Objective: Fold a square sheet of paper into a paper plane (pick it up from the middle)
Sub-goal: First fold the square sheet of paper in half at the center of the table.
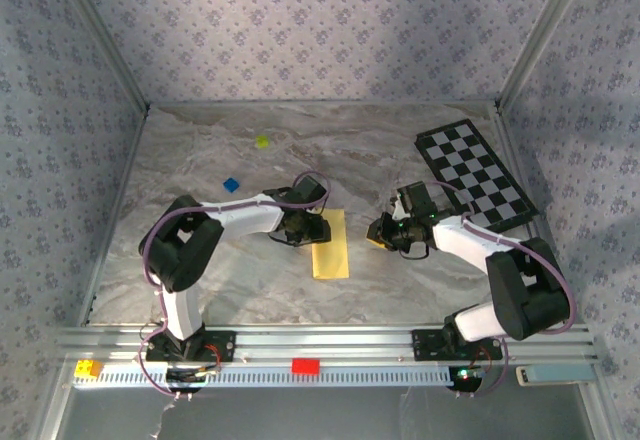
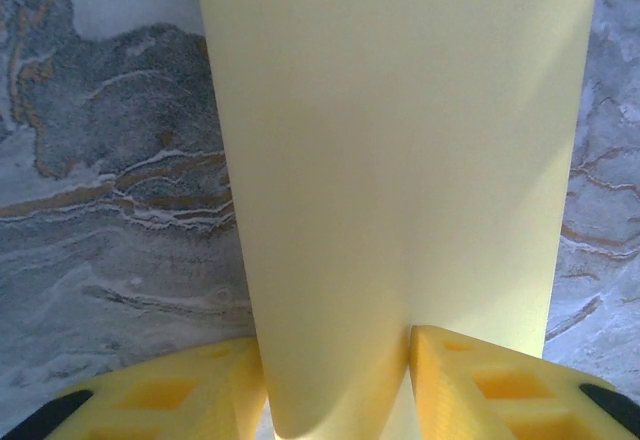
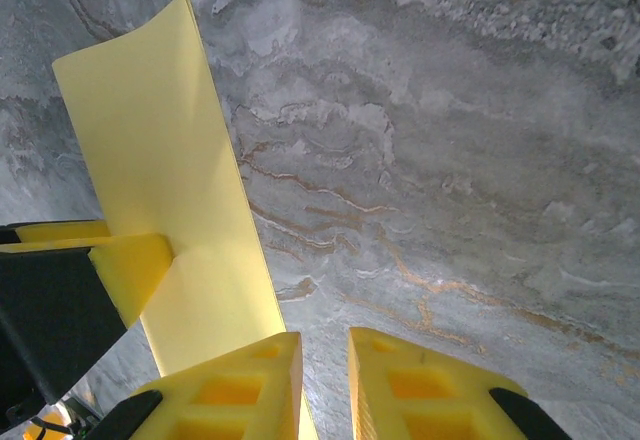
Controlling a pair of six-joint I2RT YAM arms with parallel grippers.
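The square sheet of paper (image 1: 331, 247) is yellow and doubled over into a long narrow strip at the middle of the table. My left gripper (image 1: 306, 228) is part open at its left side. In the left wrist view the paper (image 2: 400, 160) curls up between the two yellow fingers (image 2: 190, 395) and runs away from the camera. My right gripper (image 1: 381, 232) hovers just right of the strip, jaws a little apart with bare table between them. The right wrist view has the paper (image 3: 170, 190) to the left of that gripper (image 3: 323, 385), with a left finger (image 3: 130, 265) resting on it. No paper plane is in view.
A black-and-white checkered board (image 1: 476, 174) lies at the back right, close behind the right arm. A small yellow-green block (image 1: 262, 142) and a blue block (image 1: 231, 185) sit at the back left. Red (image 1: 305, 365) and yellow (image 1: 88, 368) blocks rest on the front rail.
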